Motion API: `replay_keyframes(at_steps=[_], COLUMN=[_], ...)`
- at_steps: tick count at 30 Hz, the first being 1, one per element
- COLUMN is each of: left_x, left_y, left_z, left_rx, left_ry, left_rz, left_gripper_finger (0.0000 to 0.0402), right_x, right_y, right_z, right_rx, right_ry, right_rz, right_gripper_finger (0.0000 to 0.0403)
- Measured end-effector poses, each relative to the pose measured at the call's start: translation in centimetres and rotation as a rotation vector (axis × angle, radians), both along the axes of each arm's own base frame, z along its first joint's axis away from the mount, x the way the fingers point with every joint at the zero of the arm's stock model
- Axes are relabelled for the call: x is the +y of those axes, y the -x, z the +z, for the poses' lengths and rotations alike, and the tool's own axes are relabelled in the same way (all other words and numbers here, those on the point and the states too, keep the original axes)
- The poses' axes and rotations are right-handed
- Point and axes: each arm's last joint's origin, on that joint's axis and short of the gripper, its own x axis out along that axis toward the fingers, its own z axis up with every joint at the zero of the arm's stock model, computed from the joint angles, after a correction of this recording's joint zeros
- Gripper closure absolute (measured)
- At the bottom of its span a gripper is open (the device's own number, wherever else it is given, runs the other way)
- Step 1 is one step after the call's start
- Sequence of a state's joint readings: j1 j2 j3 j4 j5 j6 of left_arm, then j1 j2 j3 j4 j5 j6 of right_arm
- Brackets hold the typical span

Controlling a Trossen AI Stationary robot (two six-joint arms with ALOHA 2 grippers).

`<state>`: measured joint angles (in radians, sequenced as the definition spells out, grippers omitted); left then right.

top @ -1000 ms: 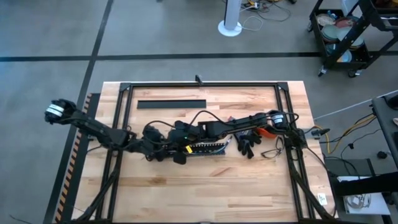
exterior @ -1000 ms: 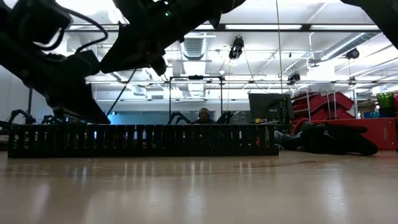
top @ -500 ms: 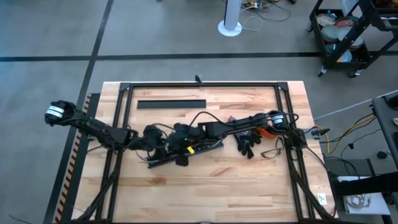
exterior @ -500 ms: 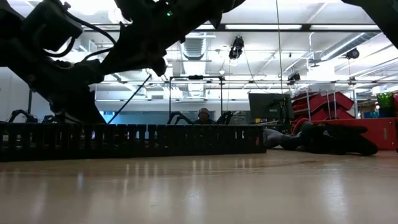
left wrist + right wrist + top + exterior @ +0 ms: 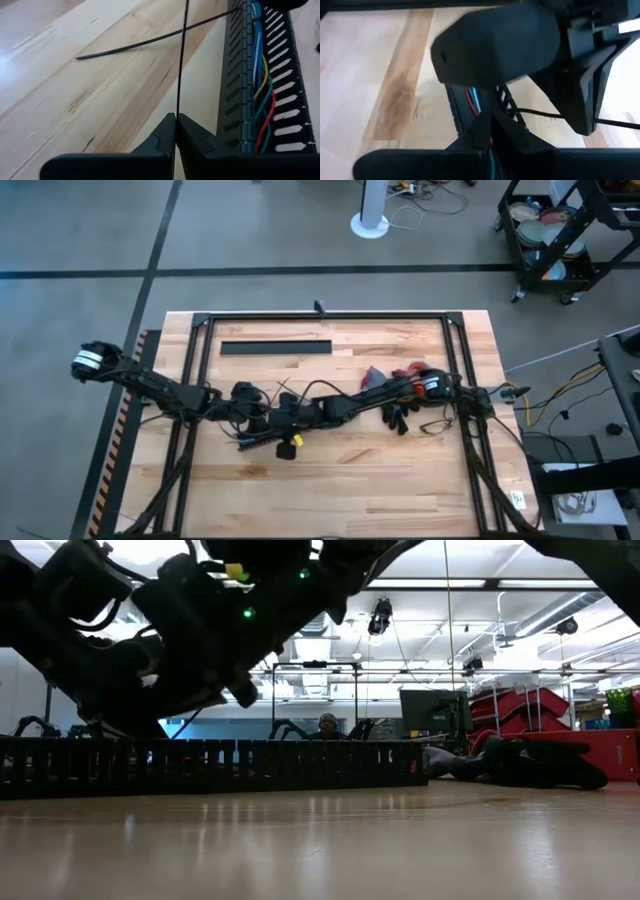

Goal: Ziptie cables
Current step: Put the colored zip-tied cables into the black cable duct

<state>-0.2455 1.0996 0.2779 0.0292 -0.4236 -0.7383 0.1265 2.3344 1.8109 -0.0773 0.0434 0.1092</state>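
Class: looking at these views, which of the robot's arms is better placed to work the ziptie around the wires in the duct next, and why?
Likely the left. Its left gripper is shut on a ziptie beside the black duct with its coloured cables. The right gripper is shut over the duct, with no ziptie seen in it.

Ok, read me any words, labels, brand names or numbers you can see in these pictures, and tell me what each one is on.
No text can be read in any view.
The yellow tag on the arms over the black duct: too small to read.
The white sheet at the table's edge: too small to read.
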Motion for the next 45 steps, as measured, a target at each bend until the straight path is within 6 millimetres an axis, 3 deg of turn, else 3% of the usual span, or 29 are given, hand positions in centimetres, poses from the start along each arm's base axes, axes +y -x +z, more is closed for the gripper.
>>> replay_keyframes(at_steps=[9, 13, 28, 40, 45], left_x=[-0.1, -0.1, -0.1, -0.1, -0.1], left_y=[0.0, 0.0, -0.1, 0.5, 0.7], left_z=[0.1, 0.1, 0.2, -0.7, -0.9], left_rx=[-0.004, -0.006, -0.011, 0.043, 0.049], left_ry=[0.020, 0.019, 0.028, 0.044, 0.050], left_rz=[-0.013, -0.014, -0.043, -0.065, -0.062], left_gripper_finger=[0.0402, 0.0402, 0.0401, 0.0401, 0.0401], right_x=[-0.2, -0.5, -1.3, -1.5, -1.2], right_y=[-0.8, -0.9, -0.4, -0.4, -0.4], right_z=[-1.0, -2.5, -3.4, -3.4, -1.6], right_rx=[-0.084, -0.056, 0.037, 0.040, -0.001], right_ry=[-0.010, -0.019, -0.030, -0.024, -0.007], right_rz=[-0.016, -0.032, -0.061, -0.069, -0.043], right_gripper_finger=[0.0402, 0.0403, 0.0403, 0.0403, 0.0403])
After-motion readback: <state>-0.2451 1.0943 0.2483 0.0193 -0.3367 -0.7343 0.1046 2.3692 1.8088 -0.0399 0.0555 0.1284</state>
